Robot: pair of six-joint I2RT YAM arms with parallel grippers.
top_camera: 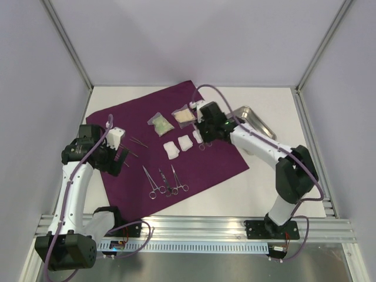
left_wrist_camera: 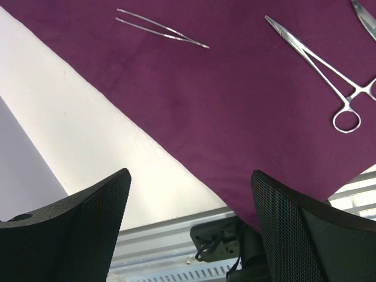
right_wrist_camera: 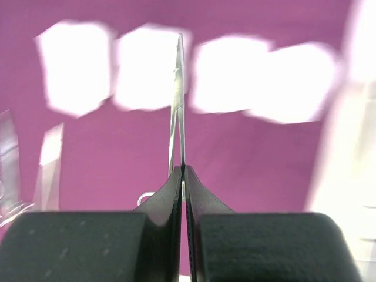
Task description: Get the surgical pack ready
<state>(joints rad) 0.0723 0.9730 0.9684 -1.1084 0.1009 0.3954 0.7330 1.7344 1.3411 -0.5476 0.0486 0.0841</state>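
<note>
Right gripper [right_wrist_camera: 182, 171] is clenched on a thin steel instrument [right_wrist_camera: 178, 88] that sticks straight out past the fingertips (a ring handle peeks out left of them). White gauze pads [right_wrist_camera: 147, 67] sit in a blurred row under its tip, on the purple cloth [right_wrist_camera: 117, 147]. Left gripper [left_wrist_camera: 189, 176] is released, nothing between the fingers. The cloth edge runs below them, with tweezers [left_wrist_camera: 161, 28] and ring-handled forceps [left_wrist_camera: 320, 64] ahead. Steel tray [top_camera: 249, 113] is off the cloth, right of the right fingers.

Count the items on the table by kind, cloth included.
purple cloth: 1
steel tray: 1
clear packets: 2
white gauze pads: 4
ring-handled instruments: 4, one in the right fingers
tweezers: 3
Total: 15
</note>
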